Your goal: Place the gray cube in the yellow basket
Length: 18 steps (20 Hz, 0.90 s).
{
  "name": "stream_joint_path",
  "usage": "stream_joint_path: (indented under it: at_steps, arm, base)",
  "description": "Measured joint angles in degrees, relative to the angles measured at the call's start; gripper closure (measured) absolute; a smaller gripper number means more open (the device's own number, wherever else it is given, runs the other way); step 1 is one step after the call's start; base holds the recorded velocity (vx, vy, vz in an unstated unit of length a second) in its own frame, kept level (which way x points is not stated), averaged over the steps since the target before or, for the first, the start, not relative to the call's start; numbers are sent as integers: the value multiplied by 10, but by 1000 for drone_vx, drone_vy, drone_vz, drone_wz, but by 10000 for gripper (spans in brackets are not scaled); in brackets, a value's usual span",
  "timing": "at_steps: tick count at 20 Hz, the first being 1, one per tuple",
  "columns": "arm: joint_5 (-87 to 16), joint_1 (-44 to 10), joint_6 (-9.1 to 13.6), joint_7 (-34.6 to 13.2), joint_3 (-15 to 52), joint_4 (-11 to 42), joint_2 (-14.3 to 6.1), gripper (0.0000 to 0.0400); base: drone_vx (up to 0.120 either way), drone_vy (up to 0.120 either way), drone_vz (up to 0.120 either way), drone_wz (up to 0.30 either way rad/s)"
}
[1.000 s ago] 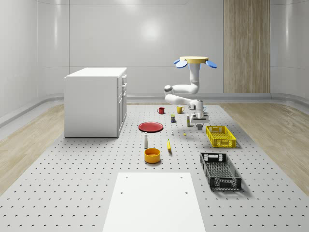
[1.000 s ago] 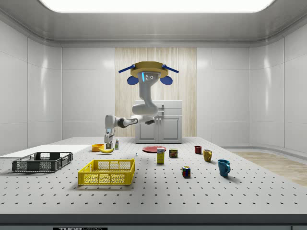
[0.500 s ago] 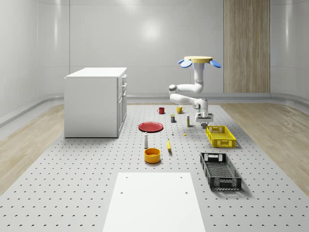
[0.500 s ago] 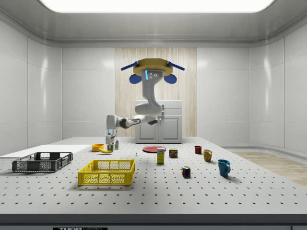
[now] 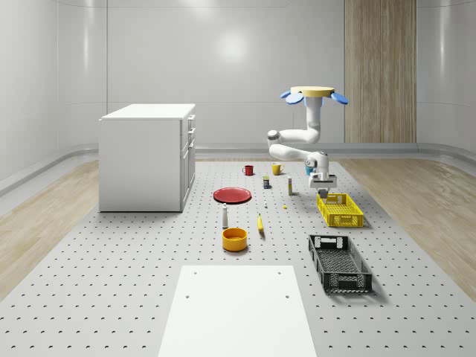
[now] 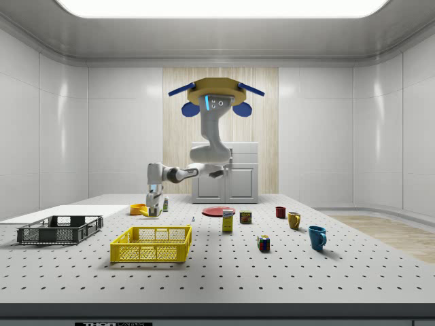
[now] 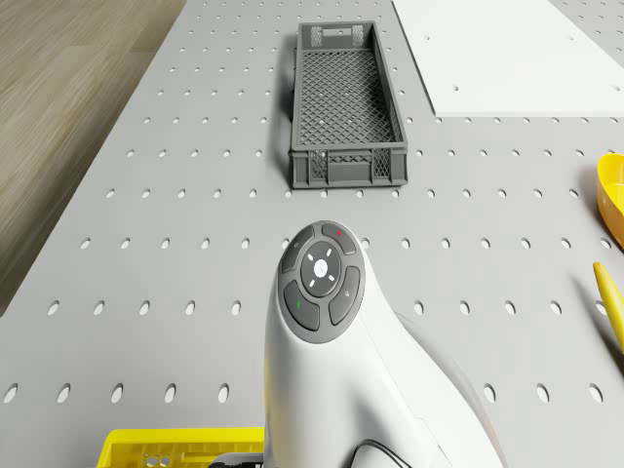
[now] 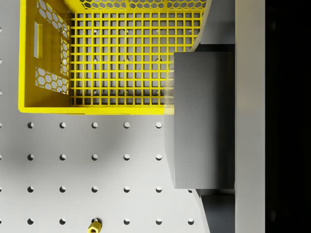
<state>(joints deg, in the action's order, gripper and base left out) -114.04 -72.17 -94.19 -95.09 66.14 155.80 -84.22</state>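
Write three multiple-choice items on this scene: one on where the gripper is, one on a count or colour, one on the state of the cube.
1. Where is the gripper?
A. Over the far end of the yellow basket
B. Over the red plate
C. On top of the white cabinet

2. How many mesh crates lie on the table?
A. One
B. Two
C. Four

3. What is the state of the gray cube?
A. Resting on the basket's floor
C. Lying on the table by the banana
B. Held in the gripper above the basket's rim

Answers:
1. A: the whole-scene view has the gripper hanging by the basket's far end, below the hovering drone.
2. B: the yellow basket and the black crate.
3. B: the wrist view shows the cube between the fingers, straddling the rim.
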Motion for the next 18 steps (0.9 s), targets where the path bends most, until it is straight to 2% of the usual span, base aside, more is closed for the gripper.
stream_joint_path:
  at_steps: [7, 12, 18]
  arm:
    - [0, 0, 0, 0, 0, 0, 0, 150]
    - [0, 0, 0, 0, 0, 0, 0, 150]
    - [0, 0, 0, 0, 0, 0, 0, 150]
  base:
    - [0, 120, 0, 0]
    - [0, 120, -88, 0]
    - [0, 120, -120, 0]
